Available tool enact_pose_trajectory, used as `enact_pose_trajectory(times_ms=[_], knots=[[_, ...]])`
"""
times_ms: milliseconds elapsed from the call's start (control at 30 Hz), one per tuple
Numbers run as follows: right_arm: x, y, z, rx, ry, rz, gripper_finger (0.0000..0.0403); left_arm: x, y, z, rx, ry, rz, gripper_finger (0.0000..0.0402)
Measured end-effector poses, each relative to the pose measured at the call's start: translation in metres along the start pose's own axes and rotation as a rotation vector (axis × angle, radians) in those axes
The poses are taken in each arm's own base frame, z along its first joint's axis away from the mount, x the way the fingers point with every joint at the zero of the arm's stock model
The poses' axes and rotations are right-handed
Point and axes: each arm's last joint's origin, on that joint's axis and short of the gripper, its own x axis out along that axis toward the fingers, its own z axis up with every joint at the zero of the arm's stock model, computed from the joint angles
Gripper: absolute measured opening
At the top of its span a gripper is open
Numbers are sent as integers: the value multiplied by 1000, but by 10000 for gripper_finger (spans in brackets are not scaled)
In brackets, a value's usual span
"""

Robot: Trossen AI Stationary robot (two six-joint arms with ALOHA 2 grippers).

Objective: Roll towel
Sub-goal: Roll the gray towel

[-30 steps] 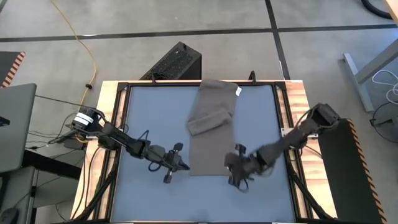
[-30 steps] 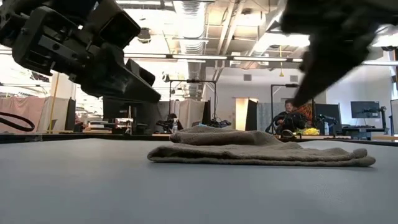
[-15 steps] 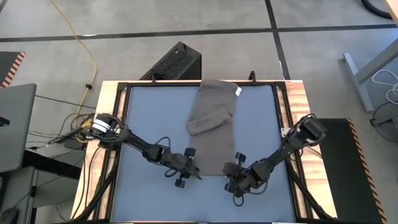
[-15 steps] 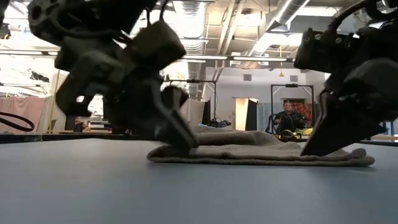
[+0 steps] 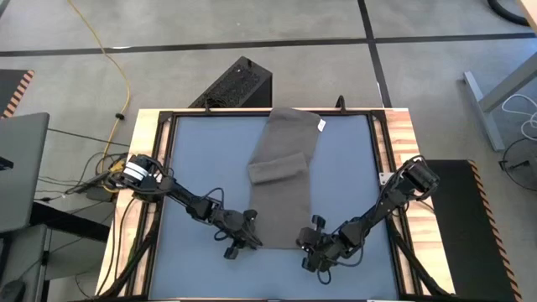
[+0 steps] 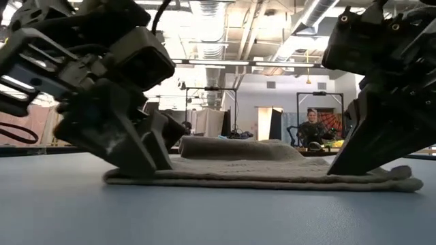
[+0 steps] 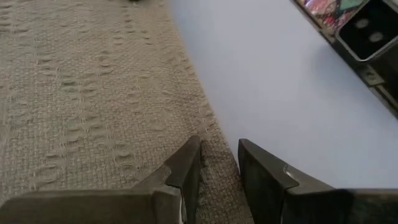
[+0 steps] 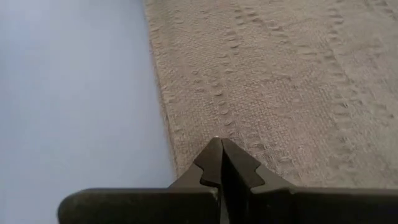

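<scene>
One towel (image 5: pixel 283 180); one tabletop (image 5: pixel 201 159); two robot arms, left gripper (image 5: pixel 249 237) and right gripper (image 5: pixel 307 243); one person (image 6: pixel 313 128) in the background.

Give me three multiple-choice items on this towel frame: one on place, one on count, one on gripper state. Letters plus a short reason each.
1. Where are both grippers relative to the towel?
A. At its near end, one at each corner
B. At its far end by the white tag
C. Off the table

2. How many cloths lie on the table?
A. Three
B. Two
C. One

3. How do the fingers of the left gripper stand?
A. Pressed together
B. Apart, with a gap over the towel's edge
C. Out of view

Answers:
1. A: the high view shows the left gripper and the right gripper at the two near corners, with the tag at the far end.
2. C: only the one towel, partly folded over itself.
3. B: the left wrist view shows a clear gap between its fingers; the right gripper is the shut one.
</scene>
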Motion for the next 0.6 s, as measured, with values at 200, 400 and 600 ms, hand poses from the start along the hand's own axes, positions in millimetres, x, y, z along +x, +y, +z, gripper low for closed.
enact_pose_trajectory(times_ms=[200,400,600], knots=[[-2,-4,14,-5,40,77,26,-1,-3,8,-20,-86,-26,96],[-25,-7,39,-23,39,212,26,-7,-5,16,-20,-114,-62,96],[-51,-9,58,-17,-24,284,27,-32,-11,38,-3,-151,-56,96]])
